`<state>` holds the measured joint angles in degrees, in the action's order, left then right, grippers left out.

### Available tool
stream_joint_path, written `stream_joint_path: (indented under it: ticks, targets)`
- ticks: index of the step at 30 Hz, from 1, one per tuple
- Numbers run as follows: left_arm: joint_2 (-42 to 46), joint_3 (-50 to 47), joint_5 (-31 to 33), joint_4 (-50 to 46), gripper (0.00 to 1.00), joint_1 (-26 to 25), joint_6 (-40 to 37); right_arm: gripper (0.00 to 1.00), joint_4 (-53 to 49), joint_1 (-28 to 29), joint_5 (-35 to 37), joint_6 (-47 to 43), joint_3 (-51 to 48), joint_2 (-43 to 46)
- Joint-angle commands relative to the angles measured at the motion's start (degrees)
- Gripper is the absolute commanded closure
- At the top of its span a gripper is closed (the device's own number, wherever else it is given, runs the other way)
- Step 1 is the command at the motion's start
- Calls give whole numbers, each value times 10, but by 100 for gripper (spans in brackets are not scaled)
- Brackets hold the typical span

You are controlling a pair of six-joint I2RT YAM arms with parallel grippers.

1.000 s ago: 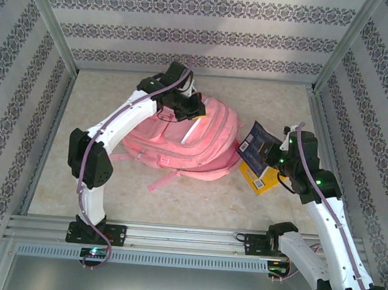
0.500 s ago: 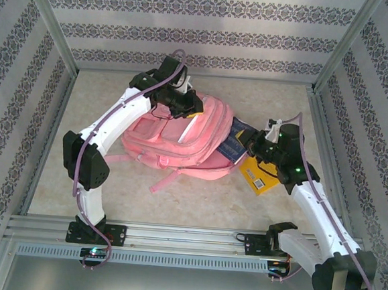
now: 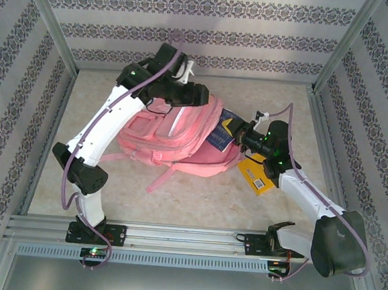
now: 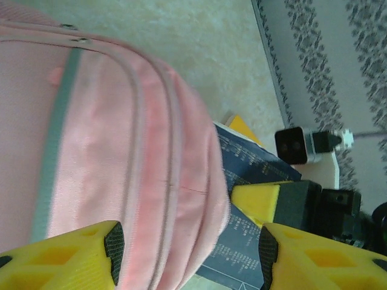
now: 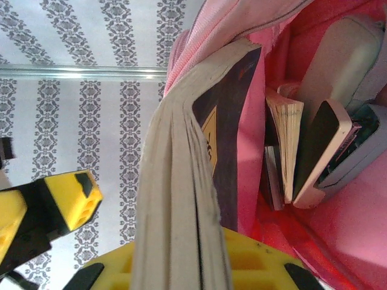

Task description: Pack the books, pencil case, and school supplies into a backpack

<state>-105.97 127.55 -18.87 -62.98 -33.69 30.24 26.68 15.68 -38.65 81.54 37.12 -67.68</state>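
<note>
1. The left claw (image 4: 188, 249) hangs over the pink backpack (image 3: 174, 140), its yellow fingers (image 4: 60, 260) wide apart and holding nothing
2. The right claw (image 3: 240, 131) is clamped on a dark navy book (image 3: 219, 135), whose front end is inside the backpack's open mouth
3. More books (image 5: 284, 145) stand inside
4. A yellow book (image 3: 257, 175) lies on the table (image 3: 196, 199) just beside the backpack

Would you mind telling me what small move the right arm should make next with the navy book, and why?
Probably push the navy book a little deeper into the backpack. The right gripper grips it, and only its leading end sits inside the opening beside packed items; the rest sticks out. The left gripper's jaws stand open over the bag.
</note>
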Motion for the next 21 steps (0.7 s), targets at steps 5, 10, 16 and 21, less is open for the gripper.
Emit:
stream_joint_path:
  ticks: [5, 10, 16, 21]
  targets:
    - [-67, 69, 133, -84, 38, -82, -84, 100, 89, 13, -26, 1, 43, 14]
    - [-93, 81, 182, -98, 39, -94, -84, 100, 86, 14, -31, 0, 48, 16]
    - [-110, 66, 203, -99, 48, -103, -86, 100, 90, 12, -34, 3, 44, 14]
    - [-122, 58, 219, -99, 64, -114, -90, 100, 96, 11, -36, 4, 46, 12]
